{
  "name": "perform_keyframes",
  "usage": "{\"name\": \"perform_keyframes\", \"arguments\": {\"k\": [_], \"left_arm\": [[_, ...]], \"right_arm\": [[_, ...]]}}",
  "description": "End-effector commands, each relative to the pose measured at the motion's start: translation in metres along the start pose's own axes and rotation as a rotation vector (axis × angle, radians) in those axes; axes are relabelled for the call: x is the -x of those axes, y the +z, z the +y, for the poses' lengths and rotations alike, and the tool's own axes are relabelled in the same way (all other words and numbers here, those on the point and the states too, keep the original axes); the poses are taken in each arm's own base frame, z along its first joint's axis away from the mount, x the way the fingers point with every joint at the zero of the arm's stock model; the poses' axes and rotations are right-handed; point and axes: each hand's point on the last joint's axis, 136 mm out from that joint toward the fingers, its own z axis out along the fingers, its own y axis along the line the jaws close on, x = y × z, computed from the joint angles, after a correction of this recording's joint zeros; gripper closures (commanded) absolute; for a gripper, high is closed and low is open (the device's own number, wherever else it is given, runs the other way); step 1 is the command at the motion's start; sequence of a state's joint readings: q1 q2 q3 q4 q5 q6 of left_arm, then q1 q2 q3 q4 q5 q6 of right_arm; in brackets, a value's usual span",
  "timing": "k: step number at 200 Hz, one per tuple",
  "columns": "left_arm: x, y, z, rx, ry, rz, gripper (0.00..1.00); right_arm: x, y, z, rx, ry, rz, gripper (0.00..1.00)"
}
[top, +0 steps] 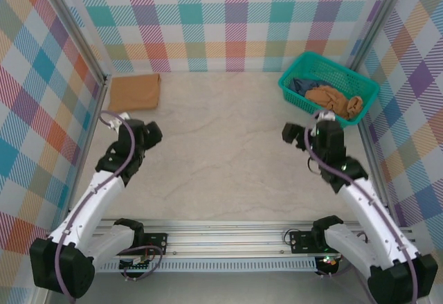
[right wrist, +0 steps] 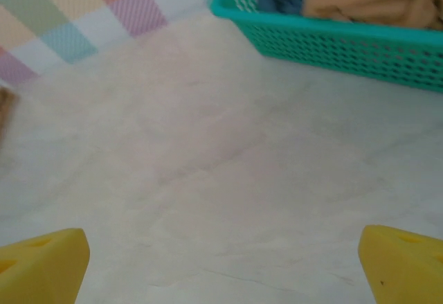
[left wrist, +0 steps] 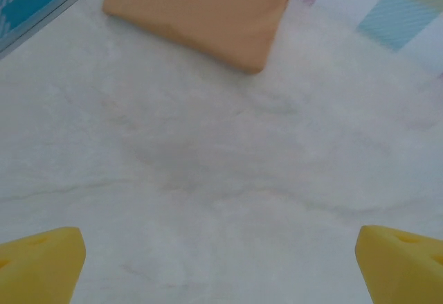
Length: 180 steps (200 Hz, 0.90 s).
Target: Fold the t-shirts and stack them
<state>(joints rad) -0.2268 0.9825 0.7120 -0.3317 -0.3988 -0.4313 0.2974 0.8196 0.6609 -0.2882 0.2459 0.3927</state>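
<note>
I see both arms' jaws spread wide and empty above the tabletop [top: 221, 152]; a folded tan t-shirt [top: 135, 91] lies far left, a crumpled t-shirt [top: 336, 101] in the teal basket [top: 291, 67]

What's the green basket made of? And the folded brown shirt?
The teal basket looks like hard plastic: its wall is a stiff, slightly shiny mesh of little holes. The folded tan t-shirt looks like soft, matte cloth, probably cotton: its folded edges are rounded and it has no shine.

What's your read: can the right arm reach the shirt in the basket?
Probably yes: the right gripper is open and empty just short of the basket, and the shirt lies uncovered on top.
</note>
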Motion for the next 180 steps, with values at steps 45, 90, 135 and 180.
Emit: {"name": "perform_keyframes", "arguments": {"k": [45, 90, 135, 180], "left_arm": [[-0.023, 0.059, -0.005, -0.035, 0.256, -0.054, 0.00], [-0.021, 0.107, 0.008, -0.063, 0.158, -0.124, 0.00], [-0.019, 0.125, -0.003, -0.165, 0.213, -0.122, 0.00], [-0.032, 0.114, 0.007, -0.134, 0.209, -0.267, 0.00]], "right_arm": [[-0.035, 0.071, -0.065, -0.175, -0.231, -0.065, 0.00], [-0.024, 0.103, -0.082, -0.150, -0.178, -0.115, 0.00], [-0.012, 0.129, -0.090, -0.110, -0.170, -0.162, 0.00], [-0.024, 0.129, -0.086, -0.058, -0.198, -0.214, 0.00]]}}
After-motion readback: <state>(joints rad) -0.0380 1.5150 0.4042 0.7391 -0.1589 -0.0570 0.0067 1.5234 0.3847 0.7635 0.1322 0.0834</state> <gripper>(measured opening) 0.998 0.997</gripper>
